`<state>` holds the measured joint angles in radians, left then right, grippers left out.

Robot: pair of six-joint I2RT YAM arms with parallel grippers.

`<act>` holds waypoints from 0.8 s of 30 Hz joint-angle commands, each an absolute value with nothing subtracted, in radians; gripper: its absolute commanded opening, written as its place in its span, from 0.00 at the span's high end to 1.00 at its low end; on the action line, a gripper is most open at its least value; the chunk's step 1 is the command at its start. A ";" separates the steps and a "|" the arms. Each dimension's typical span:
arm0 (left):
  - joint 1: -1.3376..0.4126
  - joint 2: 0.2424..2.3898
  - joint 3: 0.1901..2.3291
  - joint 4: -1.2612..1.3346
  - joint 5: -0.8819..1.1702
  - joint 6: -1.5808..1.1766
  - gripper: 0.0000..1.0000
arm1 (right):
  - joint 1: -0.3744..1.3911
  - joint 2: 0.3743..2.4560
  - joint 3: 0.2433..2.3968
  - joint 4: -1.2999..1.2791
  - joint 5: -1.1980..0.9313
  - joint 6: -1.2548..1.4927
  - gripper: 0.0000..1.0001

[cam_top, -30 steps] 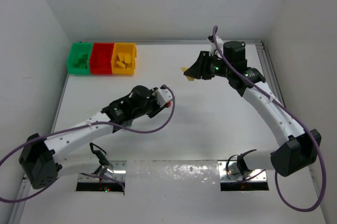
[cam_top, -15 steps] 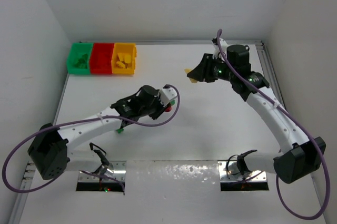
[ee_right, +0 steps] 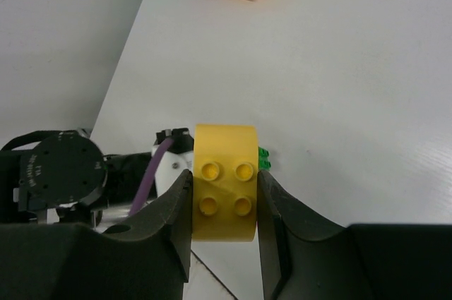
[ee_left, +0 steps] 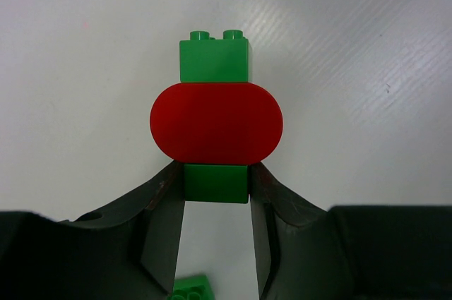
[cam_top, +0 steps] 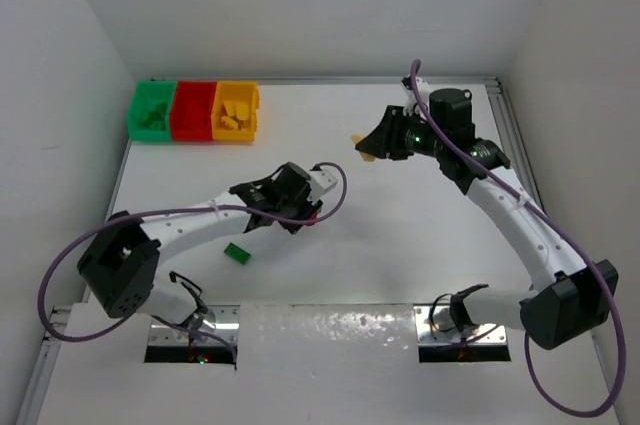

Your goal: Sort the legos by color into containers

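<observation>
Three joined containers [cam_top: 192, 110] sit in the far left corner of the table [cam_top: 400, 245], green, red, yellow from left to right, the green and yellow with some legos [cam_top: 232, 117] already in, the red empty. Well in front of the containers and a bit right, a loose green lego [cam_top: 237, 253] lies on the table. Further right of the containers, the left hand [ee_left: 215, 173] is pinching the bottom green block of a little green-red-green stack [ee_left: 216, 122]. The stack hangs over the table, not touching it. Way off to the right of the containers, the right hand [ee_right: 224, 180] is pressed tight on a yellow lego [ee_right: 224, 190], up in the air.

What could go sideways: that stack is mixed colour, so dropped whole into any bin, something lands wrong. The grip is only on the lowest block, so a bump could pop the red piece off. The yellow lego's route to the yellow bin [cam_top: 236, 110] probably passes behind the left arm [cam_top: 190, 230], so the arms should clear each other. The loose green lego is near that arm and could get swept.
</observation>
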<state>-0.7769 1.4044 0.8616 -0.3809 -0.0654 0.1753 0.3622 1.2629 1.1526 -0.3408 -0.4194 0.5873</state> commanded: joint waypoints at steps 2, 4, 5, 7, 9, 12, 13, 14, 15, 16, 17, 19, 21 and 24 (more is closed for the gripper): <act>-0.769 1.479 0.956 -0.486 -0.026 0.051 1.00 | 0.365 1.221 1.129 -0.308 -0.420 0.601 1.00; -0.769 1.518 0.957 -0.485 -0.026 0.031 1.00 | 0.364 1.212 1.121 -0.299 -0.420 0.606 1.00; -0.769 1.528 0.956 -0.476 -0.031 0.032 1.00 | 0.364 1.210 1.112 -0.298 -0.420 0.610 1.00; -0.769 1.554 0.951 -0.447 -0.038 0.032 1.00 | 0.364 1.209 1.111 -0.299 -0.422 0.612 1.00; -0.769 1.577 0.948 -0.420 -0.052 0.038 0.93 | 0.365 1.206 1.111 -0.310 -0.420 0.609 1.00; -0.769 1.589 0.940 -0.400 -0.061 0.064 0.86 | 0.365 1.203 1.117 -0.321 -0.413 0.600 1.00; -0.769 1.592 0.939 -0.391 -0.064 0.069 0.85 | 0.365 1.201 1.117 -0.325 -0.413 0.598 1.00; -0.769 1.594 0.937 -0.387 -0.069 0.077 0.84 | 0.364 1.200 1.117 -0.327 -0.407 0.595 1.00; -0.769 1.595 0.934 -0.384 -0.071 0.078 0.84 | 0.364 1.195 1.117 -0.327 -0.405 0.595 1.00; -0.769 1.595 0.933 -0.380 -0.075 0.078 0.81 | 0.364 1.195 1.117 -0.328 -0.405 0.594 1.00; -0.769 1.595 0.930 -0.380 -0.074 0.078 0.78 | 0.365 1.193 1.118 -0.328 -0.405 0.594 1.00; -0.769 1.595 0.927 -0.383 -0.060 0.078 0.59 | 0.364 1.193 1.118 -0.330 -0.405 0.594 1.00; -0.769 1.589 0.928 -0.393 -0.046 0.084 0.43 | 0.364 1.193 1.118 -0.331 -0.403 0.594 1.00; -0.769 1.551 0.936 -0.402 -0.029 0.104 0.27 | 0.365 1.192 1.121 -0.347 -0.405 0.581 1.00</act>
